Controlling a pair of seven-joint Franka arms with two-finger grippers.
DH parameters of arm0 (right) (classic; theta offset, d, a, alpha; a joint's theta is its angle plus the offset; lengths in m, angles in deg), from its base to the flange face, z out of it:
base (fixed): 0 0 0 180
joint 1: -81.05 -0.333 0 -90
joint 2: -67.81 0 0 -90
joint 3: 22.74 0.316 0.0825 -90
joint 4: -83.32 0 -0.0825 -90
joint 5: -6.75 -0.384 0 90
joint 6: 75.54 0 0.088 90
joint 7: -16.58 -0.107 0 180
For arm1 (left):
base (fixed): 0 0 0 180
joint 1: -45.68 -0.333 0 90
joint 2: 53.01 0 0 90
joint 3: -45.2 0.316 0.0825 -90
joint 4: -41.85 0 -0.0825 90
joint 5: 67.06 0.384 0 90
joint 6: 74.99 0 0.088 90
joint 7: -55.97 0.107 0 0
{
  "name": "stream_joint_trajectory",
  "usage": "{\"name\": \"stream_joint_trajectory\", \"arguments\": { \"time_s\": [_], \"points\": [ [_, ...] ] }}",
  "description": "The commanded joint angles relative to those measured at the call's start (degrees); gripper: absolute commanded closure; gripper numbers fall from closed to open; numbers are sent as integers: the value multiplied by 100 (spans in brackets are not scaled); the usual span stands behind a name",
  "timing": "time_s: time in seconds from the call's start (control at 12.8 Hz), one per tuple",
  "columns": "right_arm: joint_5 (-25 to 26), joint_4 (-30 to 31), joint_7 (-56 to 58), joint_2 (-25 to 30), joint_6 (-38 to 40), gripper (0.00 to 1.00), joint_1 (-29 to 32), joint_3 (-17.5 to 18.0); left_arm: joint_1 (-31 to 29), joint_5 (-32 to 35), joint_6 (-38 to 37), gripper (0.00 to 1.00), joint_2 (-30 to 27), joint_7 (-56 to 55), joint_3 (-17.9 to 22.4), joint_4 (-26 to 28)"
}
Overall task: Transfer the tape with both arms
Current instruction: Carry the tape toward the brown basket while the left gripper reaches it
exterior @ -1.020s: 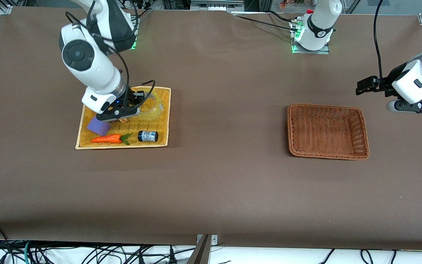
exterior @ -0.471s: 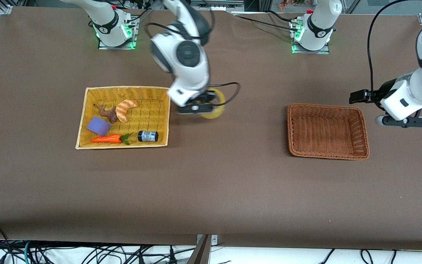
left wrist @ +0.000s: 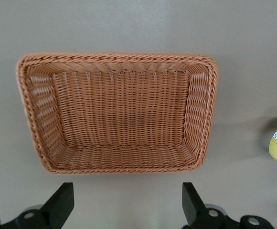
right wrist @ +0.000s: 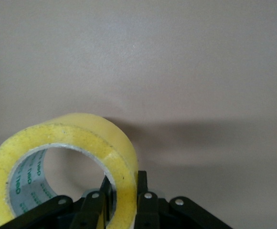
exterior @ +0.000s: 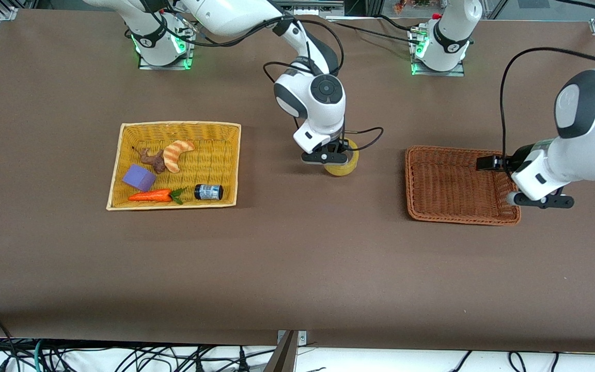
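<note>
Table (exterior: 297, 268): brown covering, spans the whole frame. Directly on it: yellow wicker tray (exterior: 228, 155), centre-left of the frame, holding small items; brown wicker basket (exterior: 421, 214), centre-right; two arm bases along the top edge, upper left (exterior: 160, 44) and upper right (exterior: 439, 57).

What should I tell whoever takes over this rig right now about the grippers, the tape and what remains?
Right gripper: shut on the tape, over bare table between the yellow basket and the brown basket.
Left gripper: open, empty, over the brown basket's edge at the left arm's end.
Done: tape is out of the yellow basket.
Left: pass it to the left gripper; the empty brown basket looks like the likely drop spot.
</note>
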Motion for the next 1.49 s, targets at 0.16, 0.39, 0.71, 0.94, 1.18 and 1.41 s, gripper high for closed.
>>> {"name": "stream_joint_trajectory", "arguments": {
  "time_s": [0.16, 0.39, 0.71, 0.94, 1.18, 1.41],
  "points": [
    [145, -239, -245, -317, -229, 100, -90, -20, 427, -100, 523, 0, 507, 6, 3, -110],
    [145, -230, -281, -360, -272, 61, -82, -20, 506, -153, 795, 0, 718, -47, 3, -101],
    [101, -230, -202, -291, -238, 16, 15, -29, 655, -162, 1059, 0, 895, -301, -32, -23],
    [101, -239, -27, 121, 357, 0, 278, -47, 849, -162, 1559, 0, 886, -1081, -216, 311],
    [119, -178, 692, 885, 1033, 0, 804, -160, 841, -162, 2288, 0, 886, -1855, -708, 820],
    [31, -125, 1982, 1684, 2106, 0, 1393, -328, 858, -136, 2895, 0, 903, -2698, -1296, 1207]
  ]
}}
